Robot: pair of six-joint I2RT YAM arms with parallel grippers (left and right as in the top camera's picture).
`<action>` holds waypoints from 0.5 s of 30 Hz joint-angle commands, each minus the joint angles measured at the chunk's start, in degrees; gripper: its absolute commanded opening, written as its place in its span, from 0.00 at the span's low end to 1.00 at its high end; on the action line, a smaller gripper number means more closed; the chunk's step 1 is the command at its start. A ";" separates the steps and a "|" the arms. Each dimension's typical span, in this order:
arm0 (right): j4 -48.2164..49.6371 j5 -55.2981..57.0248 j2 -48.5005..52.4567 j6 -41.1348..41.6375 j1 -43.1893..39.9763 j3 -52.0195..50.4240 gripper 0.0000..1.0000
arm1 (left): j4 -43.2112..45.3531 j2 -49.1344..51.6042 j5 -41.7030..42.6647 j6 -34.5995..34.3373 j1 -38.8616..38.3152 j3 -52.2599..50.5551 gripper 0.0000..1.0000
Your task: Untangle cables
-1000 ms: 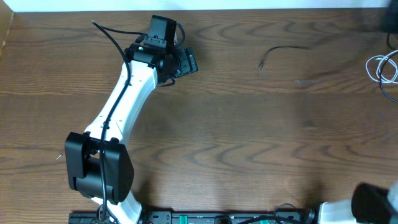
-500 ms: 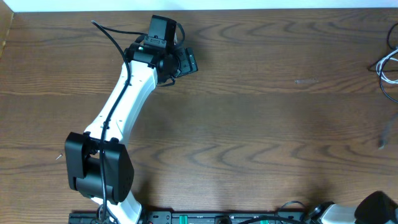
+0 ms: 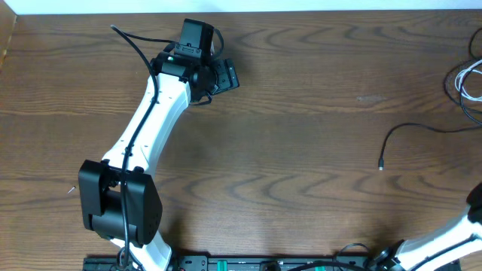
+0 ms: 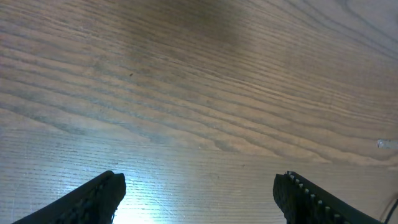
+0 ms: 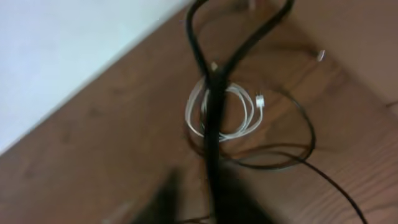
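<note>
A thin black cable runs in from the right edge of the overhead view and curves down to its plug end on the wood. A coiled white cable lies at the far right edge with black strands beside it. In the right wrist view, blurred, a black cable runs up from between the fingers of my right gripper, above the white coil and black loops. How its jaws stand is too blurred to read. My left gripper stands open over bare wood near the back, a little left of centre.
The left arm stretches from the near left to the back of the table. Part of the right arm shows in the near right corner. The table's back edge meets a white surface.
The black cable's free end has travelled from the back right to lower on the right side. The right arm has swung toward the right corner. The left arm has not moved.
</note>
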 commanded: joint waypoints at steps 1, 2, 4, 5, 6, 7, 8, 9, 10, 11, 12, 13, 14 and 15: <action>-1.11 0.35 3.63 -0.72 -0.28 0.15 0.92 | -0.24 -0.37 -0.79 1.16 0.33 0.15 0.82; -1.68 -0.22 4.44 -0.74 -0.26 0.15 0.99 | -0.24 -0.37 -0.79 1.16 0.33 0.15 0.82; -3.13 -1.31 5.18 -1.11 -0.17 0.15 0.99 | -0.22 -0.37 -0.79 1.16 0.33 0.15 0.82; -3.61 -1.75 5.18 -1.38 -0.13 0.15 0.99 | -0.20 -0.37 -0.79 1.16 0.33 0.15 0.82; -3.96 -2.69 5.03 -2.03 0.04 0.15 0.99 | -0.20 -0.37 -0.79 1.16 0.33 0.15 0.82; -4.15 -3.58 4.74 -2.32 0.13 0.15 0.99 | -0.22 -0.37 -0.79 1.16 0.33 0.15 0.82; -4.35 -4.66 4.31 -2.80 0.31 0.15 0.99 | -0.22 -0.37 -0.79 1.18 0.33 0.15 0.82; -4.59 -5.79 3.80 -3.41 0.59 0.15 0.99 | -0.22 -0.37 -0.79 1.18 0.33 0.15 0.82; -4.98 -6.62 3.10 -3.54 0.94 0.15 0.99 | -0.24 -0.37 -0.79 1.18 0.33 0.15 0.82; -5.53 -7.32 2.25 -3.58 1.49 0.15 0.99 | -0.24 -0.37 -0.79 1.18 0.33 0.15 0.82; -5.99 -7.76 1.64 -3.78 1.92 0.15 0.99 | -0.26 -0.37 -0.79 1.16 0.33 0.15 0.82; -6.80 -8.41 0.63 -4.17 2.75 0.15 0.99 | -0.26 -0.37 -0.79 1.18 0.33 0.15 0.82; -7.61 -9.25 -0.22 -5.01 3.63 0.15 0.99 | -0.31 -0.37 -0.79 1.18 0.33 0.15 0.82; -8.44 -9.99 -1.11 -6.03 4.57 0.15 0.99 | -0.39 -0.37 -0.79 1.16 0.33 0.15 0.82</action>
